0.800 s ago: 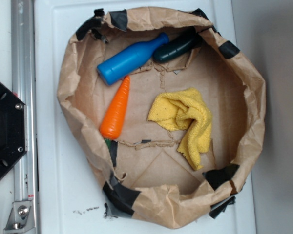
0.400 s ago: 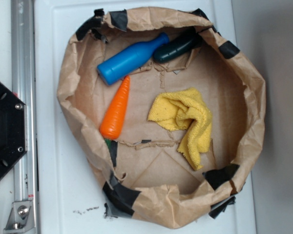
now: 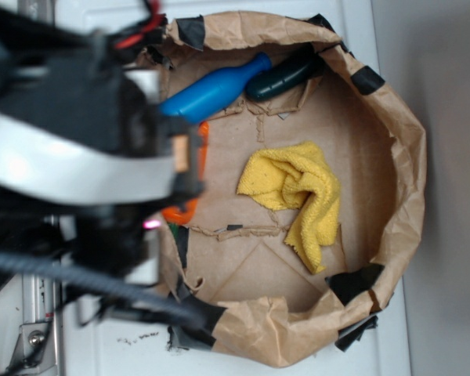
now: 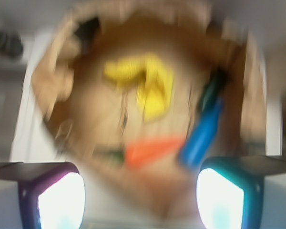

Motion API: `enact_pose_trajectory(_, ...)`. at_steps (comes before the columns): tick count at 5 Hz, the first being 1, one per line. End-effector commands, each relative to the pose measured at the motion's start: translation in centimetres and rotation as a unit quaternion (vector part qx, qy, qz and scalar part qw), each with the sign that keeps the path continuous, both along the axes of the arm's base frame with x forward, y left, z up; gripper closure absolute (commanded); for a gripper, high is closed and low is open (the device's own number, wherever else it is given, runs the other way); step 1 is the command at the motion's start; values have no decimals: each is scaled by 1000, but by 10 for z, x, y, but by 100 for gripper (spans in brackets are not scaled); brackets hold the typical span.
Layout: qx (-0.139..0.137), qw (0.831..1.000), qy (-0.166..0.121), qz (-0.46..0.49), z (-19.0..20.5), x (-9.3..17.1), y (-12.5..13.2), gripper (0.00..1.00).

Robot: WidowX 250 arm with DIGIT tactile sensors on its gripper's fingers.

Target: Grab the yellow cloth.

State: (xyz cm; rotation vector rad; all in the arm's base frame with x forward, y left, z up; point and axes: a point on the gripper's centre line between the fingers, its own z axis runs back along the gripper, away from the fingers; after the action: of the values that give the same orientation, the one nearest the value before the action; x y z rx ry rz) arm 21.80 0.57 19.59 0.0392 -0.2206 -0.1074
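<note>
The yellow cloth (image 3: 298,196) lies crumpled on the floor of the brown paper basin (image 3: 407,157), right of centre; the blurred wrist view shows the yellow cloth (image 4: 143,86) ahead and well above the fingers. My gripper (image 4: 140,200) is open, with its two pads (image 4: 62,200) far apart and nothing between them. In the exterior view my arm (image 3: 70,157) is a blurred dark and grey mass over the left side, above the basin's left rim and apart from the cloth.
An orange carrot toy (image 3: 204,137) lies left of the cloth, mostly hidden by the arm. A blue bottle (image 3: 215,90) and a dark green toy vegetable lie at the basin's far wall. The basin's crumpled walls are taped with black patches (image 3: 352,282).
My arm has swung in from the left and now covers the basin's left rim and most of the carrot. The cloth, bottle, green toy vegetable and carrot lie where they were.
</note>
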Motion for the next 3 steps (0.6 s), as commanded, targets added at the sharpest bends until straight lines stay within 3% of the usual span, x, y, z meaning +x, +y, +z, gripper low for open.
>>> enact_pose_trajectory(1,32,996,-42,-67,-67,60,23,0)
enact_pose_trajectory(2,17,991,-60,-120,-87,82,19,0)
enact_pose_trajectory(3,-6,986,-56,-158,-115,100,7,0)
